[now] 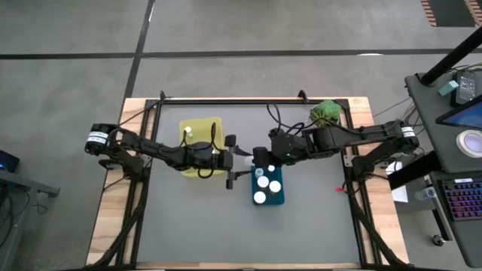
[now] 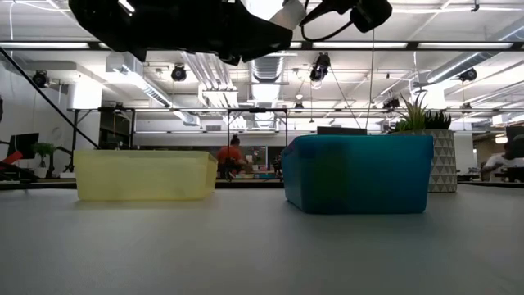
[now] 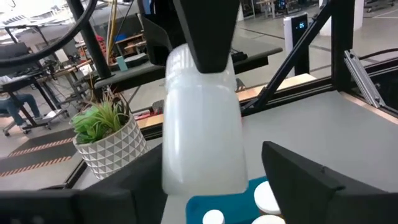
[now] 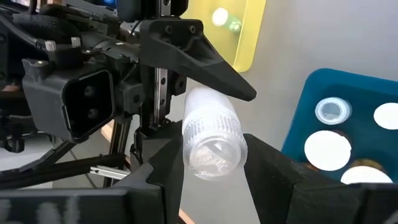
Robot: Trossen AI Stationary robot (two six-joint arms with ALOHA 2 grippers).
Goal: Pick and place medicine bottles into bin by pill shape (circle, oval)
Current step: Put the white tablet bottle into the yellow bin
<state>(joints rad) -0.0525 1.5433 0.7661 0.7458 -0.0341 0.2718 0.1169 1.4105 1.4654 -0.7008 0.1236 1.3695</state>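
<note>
A translucent white medicine bottle (image 3: pixel 202 124) hangs in the air between my two arms, above the far left corner of the blue bin (image 1: pixel 279 200). My right gripper (image 4: pixel 211 155) reaches in from the table's right and is shut on the bottle (image 4: pixel 210 134). My left gripper (image 1: pixel 230 160) comes level from the left and stands open, one finger (image 3: pixel 298 180) on each side of the bottle, with a gap showing on one side. Five bottles (image 1: pixel 263 183) stand in the blue bin. One small bottle (image 1: pixel 188 132) is in the yellow bin (image 1: pixel 203 122). My right gripper pinches the bottle's ribbed clear end (image 4: pixel 211 155) between its two fingers (image 4: pixel 261 165). It comes from the table's right, slanting downward. The bottle is lifted clear of the table and the bins, and its other end reaches between my left gripper's open fingers.
The yellow bin (image 2: pixel 143 174) and the blue bin (image 2: pixel 358 172) stand side by side mid-table. A potted green plant (image 1: pixel 325 113) sits at the far right corner. A black frame runs along the table's edges. The near half of the grey mat (image 1: pixel 226 233) is bare.
</note>
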